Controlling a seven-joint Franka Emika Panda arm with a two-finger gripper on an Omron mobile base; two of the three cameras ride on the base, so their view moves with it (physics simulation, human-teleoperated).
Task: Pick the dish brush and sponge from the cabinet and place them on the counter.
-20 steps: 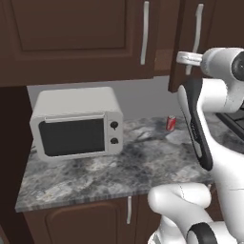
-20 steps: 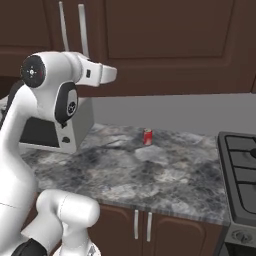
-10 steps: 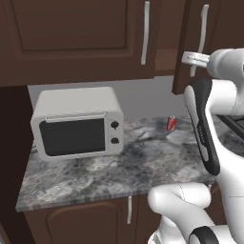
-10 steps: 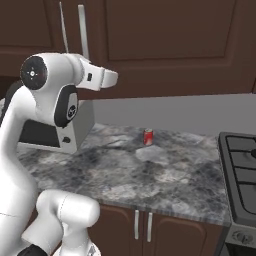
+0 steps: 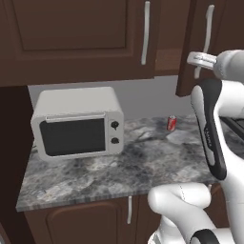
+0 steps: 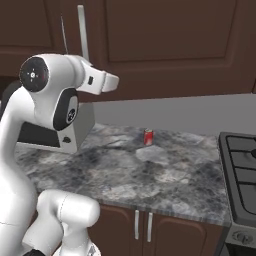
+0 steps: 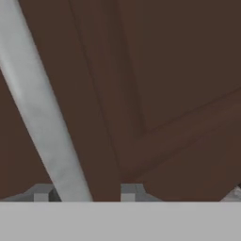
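The step in hand is opening the cabinet [image 5: 76, 38]: the gripper [image 7: 84, 192] is up at the right-hand door [image 5: 209, 47], which stands swung partly out from the cabinet front. In the hand view the door's long silver bar handle [image 7: 42, 113] runs down between the two fingertips, one on each side of it, so the jaws appear to be closed around the bar at a middling width, though the contact itself sits at the very edge of that view. In the left base view the hand reaches the handle near its lower end, close to the door's bottom.

The gap behind the door shows a strip of brown shelf [image 5: 169, 59]. The sponge and the dish brush cannot be made out from here; I judge they lie further in, behind the door.

Next, the door probably needs pulling wider along its hinge arc, then releasing, before the hand can reach inside.

Below, the counter [image 5: 143, 162] carries a white microwave [image 5: 78, 121] toward its left end and a small red can [image 5: 171, 123] near the back edge, leaving bare stone toward the front edge for setting things down.
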